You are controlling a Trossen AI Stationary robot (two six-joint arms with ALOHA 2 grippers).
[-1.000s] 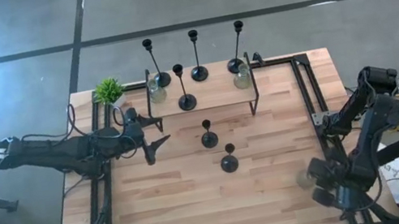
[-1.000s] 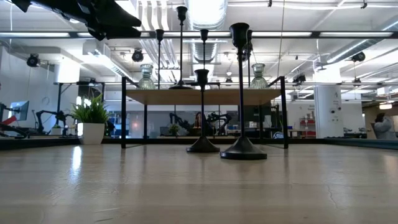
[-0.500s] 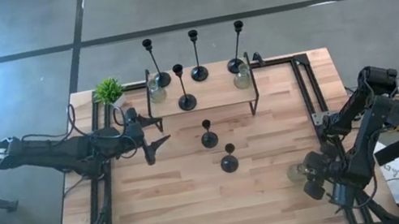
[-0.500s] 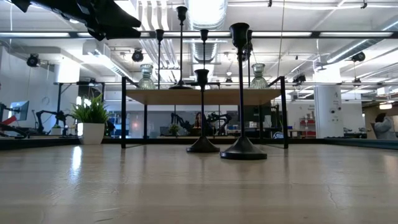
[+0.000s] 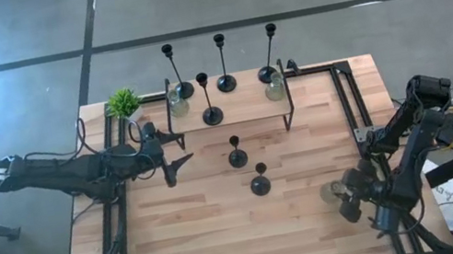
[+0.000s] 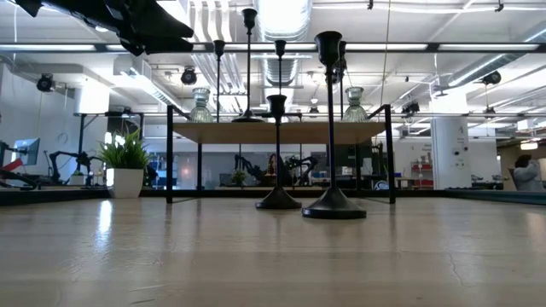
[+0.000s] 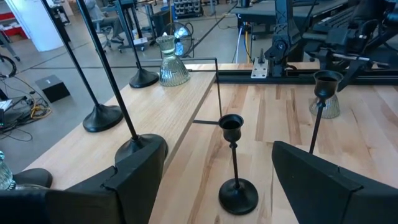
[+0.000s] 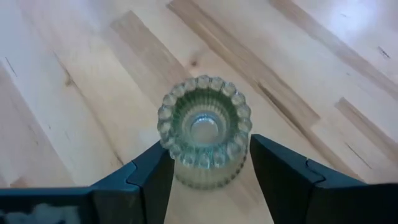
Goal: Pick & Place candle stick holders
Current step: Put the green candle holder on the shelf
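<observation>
1. A small glass candle holder [image 8: 204,129] stands upright on the wooden counter [image 5: 226,230] near its right edge, its ribbed rim facing up into my right wrist camera.
2. My right end effector [image 8: 208,167] sits directly over that glass holder [image 5: 331,192], one finger on each side of it. From the wrist view I cannot tell whether the fingers press the glass or stand just off it.
3. Two short black candle holders stand on the open counter near the middle: one [image 5: 237,156] nearer the raised shelf and another [image 5: 261,183] a little closer to my right arm.
4. The raised wooden shelf [image 5: 242,110] at the far side carries four tall black candle holders: three in a back row [image 5: 225,78] and one [image 5: 211,113] toward its front-left.
5. Two more glass holders sit on that shelf, one at its left end [image 5: 176,101] and one at its right end [image 5: 274,90].
6. A small green potted plant [image 5: 123,103] stands at the far left corner of the counter, beside the shelf.
7. My left end effector [image 5: 170,154] hangs above the left part of the counter with its fingers spread wide and nothing between them, pointing toward the short black holders.
</observation>
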